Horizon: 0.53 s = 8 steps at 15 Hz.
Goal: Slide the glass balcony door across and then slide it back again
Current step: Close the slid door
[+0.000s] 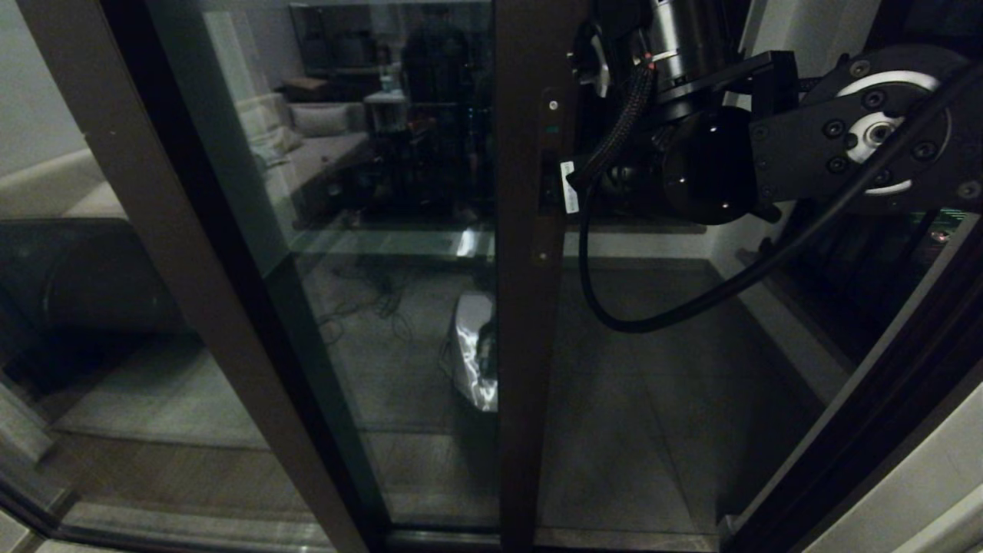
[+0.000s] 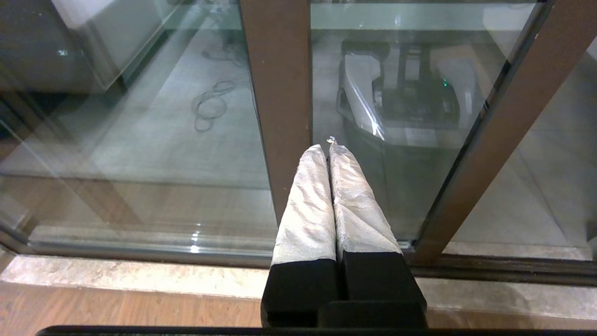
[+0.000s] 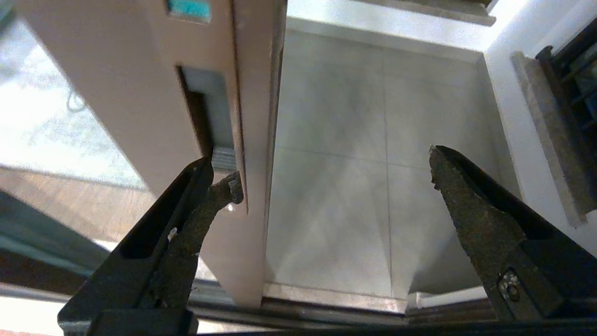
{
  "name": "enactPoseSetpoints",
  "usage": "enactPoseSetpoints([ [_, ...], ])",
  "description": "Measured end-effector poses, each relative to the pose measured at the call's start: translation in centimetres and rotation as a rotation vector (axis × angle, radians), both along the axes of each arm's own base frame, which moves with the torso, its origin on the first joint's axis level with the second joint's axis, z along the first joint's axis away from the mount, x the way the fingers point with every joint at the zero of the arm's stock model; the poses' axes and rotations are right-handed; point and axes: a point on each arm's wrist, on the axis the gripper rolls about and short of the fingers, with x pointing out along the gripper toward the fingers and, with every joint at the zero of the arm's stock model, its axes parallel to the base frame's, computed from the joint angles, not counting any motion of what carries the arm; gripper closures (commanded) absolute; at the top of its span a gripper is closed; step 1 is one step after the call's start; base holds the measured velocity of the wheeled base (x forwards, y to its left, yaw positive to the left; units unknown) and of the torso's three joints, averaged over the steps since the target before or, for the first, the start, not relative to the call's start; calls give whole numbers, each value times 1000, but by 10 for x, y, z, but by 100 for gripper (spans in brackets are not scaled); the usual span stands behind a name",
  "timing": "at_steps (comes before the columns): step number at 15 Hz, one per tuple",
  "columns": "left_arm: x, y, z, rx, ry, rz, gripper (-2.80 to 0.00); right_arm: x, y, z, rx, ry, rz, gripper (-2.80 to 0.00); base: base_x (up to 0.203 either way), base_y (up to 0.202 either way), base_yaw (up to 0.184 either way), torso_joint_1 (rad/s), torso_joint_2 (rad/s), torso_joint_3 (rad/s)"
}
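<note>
The glass balcony door (image 1: pixel 399 253) stands partly slid across, its dark brown vertical stile (image 1: pixel 530 307) running top to bottom through the middle of the head view, with the open doorway and the pale tiled balcony floor (image 1: pixel 645 399) lying toward 3 o'clock of it. A narrow recessed slot handle (image 3: pixel 210 121) sits in the stile face, a small screw above it and another below in the head view. The right gripper (image 3: pixel 333 170) is spread wide and holds nothing: one of its fingertips (image 3: pixel 228 186) rests at the lower end of the slot, against the stile's edge, while the other finger (image 3: pixel 466 205) hangs free over the tiled floor, well apart from the frame. In the head view the right arm (image 1: pixel 768 138) reaches in from 2 o'clock, its black cable (image 1: pixel 653 315) looping down beside the stile. The left gripper (image 2: pixel 329 147) is parked low before the glass, its two white-wrapped fingers (image 2: pixel 308 205) pressed together and empty, pointing at a plain brown post (image 2: pixel 280 93) without touching it. The pane mirrors a dim room with a sofa (image 1: pixel 315 146). A stone sill (image 2: pixel 140 275) and a wood floor (image 2: pixel 116 312) lie under the left gripper.
</note>
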Motion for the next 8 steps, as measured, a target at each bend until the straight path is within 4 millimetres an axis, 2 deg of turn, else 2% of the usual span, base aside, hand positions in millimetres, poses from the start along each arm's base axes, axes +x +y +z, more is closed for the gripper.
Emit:
enactPoseSetpoints([
  [8, 0, 0, 0, 0, 0, -1, 0, 18, 1, -10, -10, -15, -23, -280, 0, 0, 0, 0, 0, 0],
])
